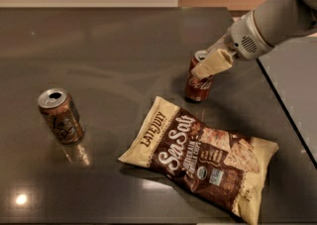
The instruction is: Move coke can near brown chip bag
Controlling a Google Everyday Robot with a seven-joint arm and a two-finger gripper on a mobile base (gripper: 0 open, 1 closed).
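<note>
Cans: two on the dark, shiny grey bench (114, 45). One is a small red coke can (199, 87) and one is a brownish-orange can (60, 116) with dark marks.
Bags: one, a big flat brown chip bag (198, 162) with cream edges.
Hands: one, a cream-coloured hand (203, 66) at the end of a thick grey-white arm (270, 23).
Look of the coke can: red all round, with white curly writing on its side and a silver top. Only a bit of the top shows behind the hand. It stands on its bottom on the bench.
Place of the coke can: right of the middle of the bench, just beside the top edge of the brown chip bag. A thin strip of bench shows between them.
Place of the hand: at the top of the coke can, coming in from the right.
State of the hand: it grips the coke can near its top. One cream finger (212, 63) lies across the front of the can.
Look of the brown chip bag: it lies flat, with white "Sea Salt" writing, "Late July" letters and pictures of chips.
Place of the brownish-orange can: far left, standing up, well apart from the bag and the coke can.
</note>
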